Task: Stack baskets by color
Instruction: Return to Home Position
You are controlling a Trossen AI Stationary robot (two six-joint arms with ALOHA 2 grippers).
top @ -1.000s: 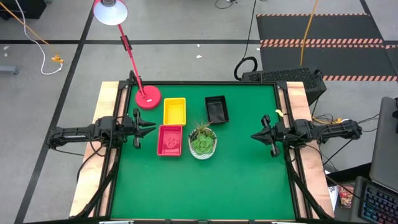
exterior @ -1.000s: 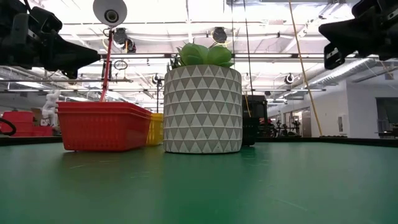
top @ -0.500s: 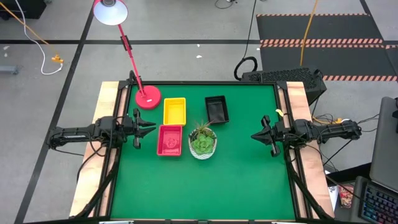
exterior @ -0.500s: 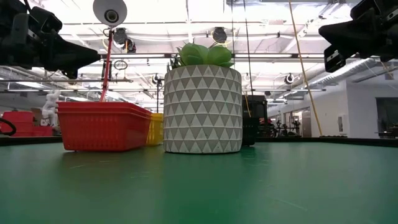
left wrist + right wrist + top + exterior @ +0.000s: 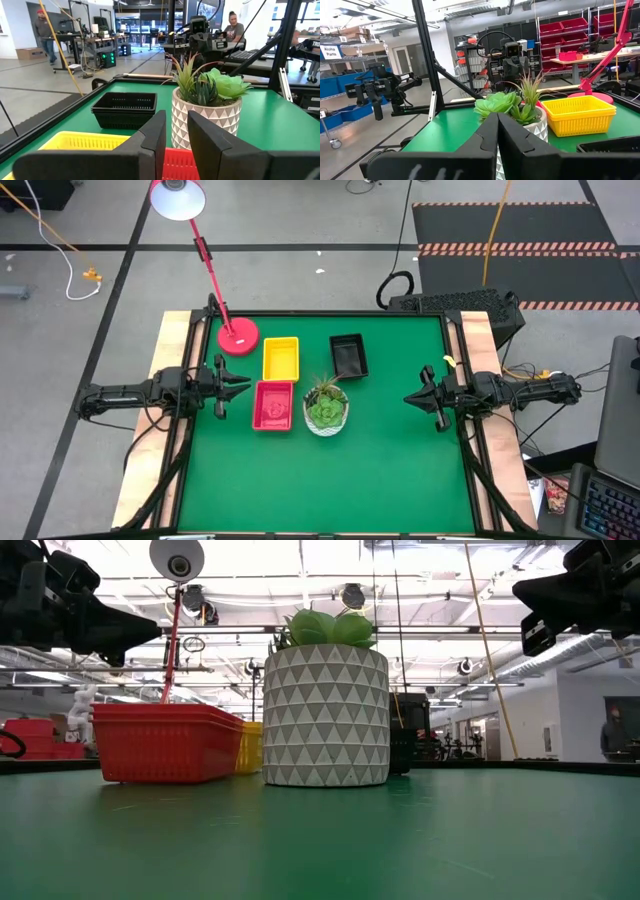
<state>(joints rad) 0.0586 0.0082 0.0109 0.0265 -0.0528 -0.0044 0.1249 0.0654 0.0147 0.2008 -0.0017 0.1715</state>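
A red basket (image 5: pixel 273 405) rests flat on the green table, left of centre. A yellow basket (image 5: pixel 281 358) lies just beyond it, and a black basket (image 5: pixel 348 355) sits farther right. Whether each is one basket or a nested stack, I cannot tell. My left gripper (image 5: pixel 243 384) hovers level above the table's left edge, just left of the red basket (image 5: pixel 175 165), slightly open with nothing between its fingers (image 5: pixel 176 131). My right gripper (image 5: pixel 408 397) hovers level at the right edge, shut (image 5: pixel 497 122) and empty, well away from the baskets.
A potted succulent (image 5: pixel 326 408) in a white patterned pot stands right of the red basket. A red lamp's round base (image 5: pixel 238 337) sits at the far left corner, its arm leaning out beyond the table. Bare green mat (image 5: pixel 330 480) fills the near half and right side.
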